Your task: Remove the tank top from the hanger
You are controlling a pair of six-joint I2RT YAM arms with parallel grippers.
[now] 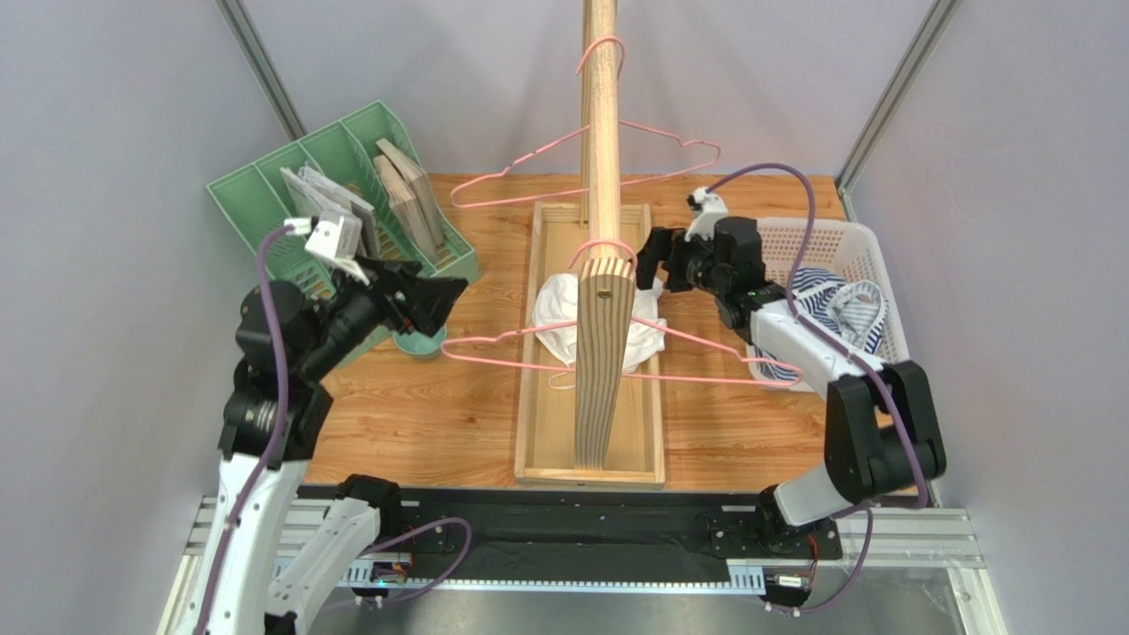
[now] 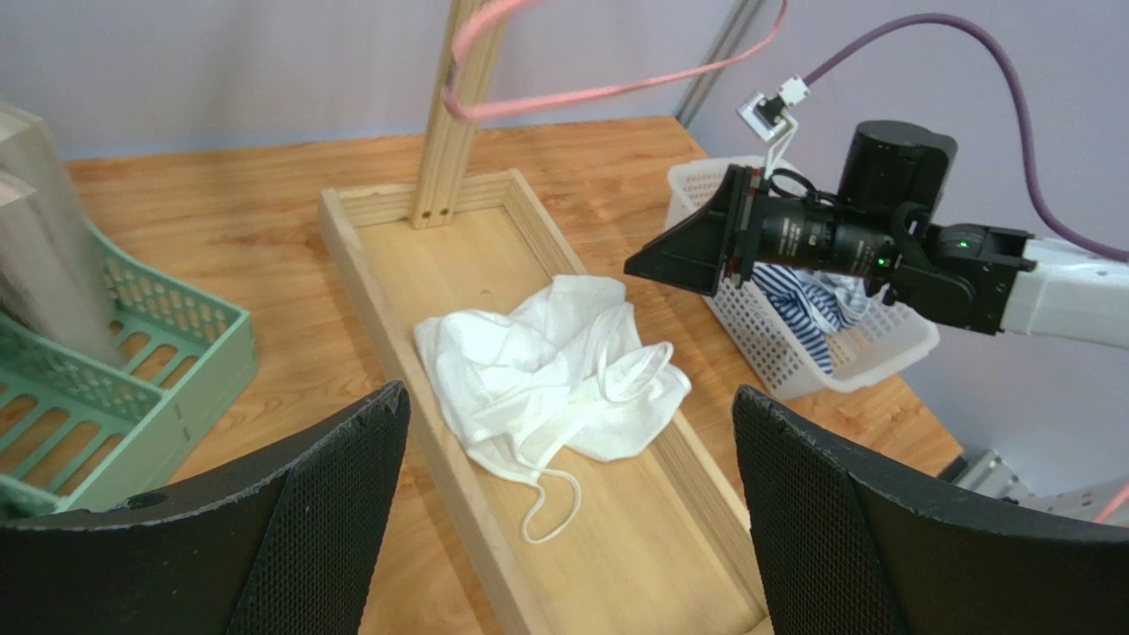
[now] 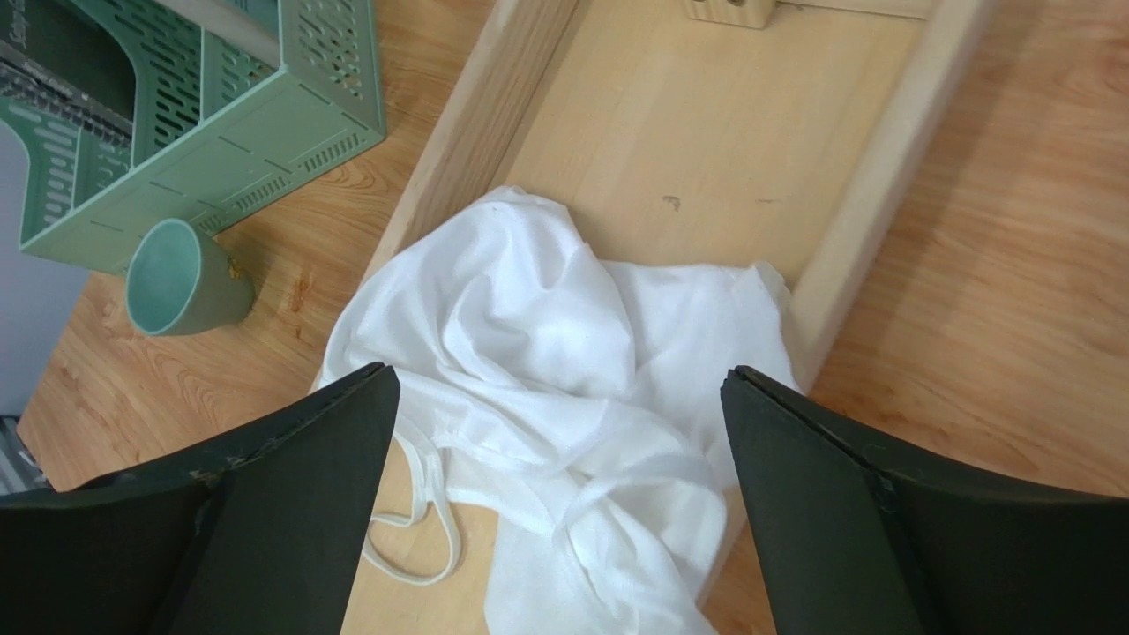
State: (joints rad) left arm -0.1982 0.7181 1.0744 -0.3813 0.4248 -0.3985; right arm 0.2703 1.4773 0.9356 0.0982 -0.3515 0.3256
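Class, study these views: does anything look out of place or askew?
The white tank top lies crumpled in the wooden tray, one edge spilling over its rim, while the pink hanger above hangs bare.

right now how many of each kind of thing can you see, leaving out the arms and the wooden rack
pink hangers: 2, far and near
garments: 2, white tank top and striped garment
bins: 2, green organizer and white basket
cups: 1, green cup
total: 7
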